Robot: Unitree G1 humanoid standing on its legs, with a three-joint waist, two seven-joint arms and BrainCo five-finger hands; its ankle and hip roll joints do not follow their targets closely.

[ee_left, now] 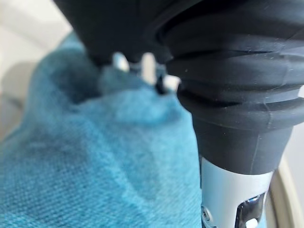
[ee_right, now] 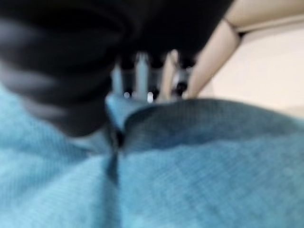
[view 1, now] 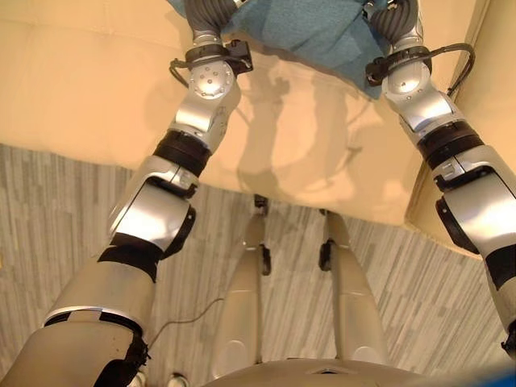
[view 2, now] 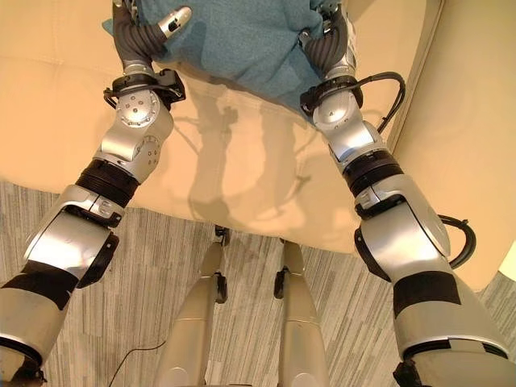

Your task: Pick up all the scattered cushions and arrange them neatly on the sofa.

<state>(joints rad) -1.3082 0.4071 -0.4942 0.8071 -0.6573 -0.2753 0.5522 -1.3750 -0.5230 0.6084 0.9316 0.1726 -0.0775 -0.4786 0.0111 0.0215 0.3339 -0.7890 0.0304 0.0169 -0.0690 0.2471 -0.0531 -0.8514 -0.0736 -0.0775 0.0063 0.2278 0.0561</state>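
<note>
A teal cushion (view 2: 242,40) hangs between my two hands above the cream sofa seat (view 2: 242,169). My left hand (view 2: 175,19) is open at its left edge, thumb laid over the top face. In the left wrist view its fingers (ee_left: 147,66) rest against the teal cloth (ee_left: 95,166). My right hand (view 2: 322,24) holds the cushion's right edge. The right wrist view shows its fingers (ee_right: 142,71) curled at the rim of the cloth (ee_right: 190,166), which creases there. The cushion's far part is cut off by the views' upper edge.
The sofa's cream armrest (view 2: 455,121) rises on the right, close to my right arm. The seat's front edge (view 2: 161,214) runs across below the hands. Grey striped carpet (view 2: 121,290) lies in front of the sofa.
</note>
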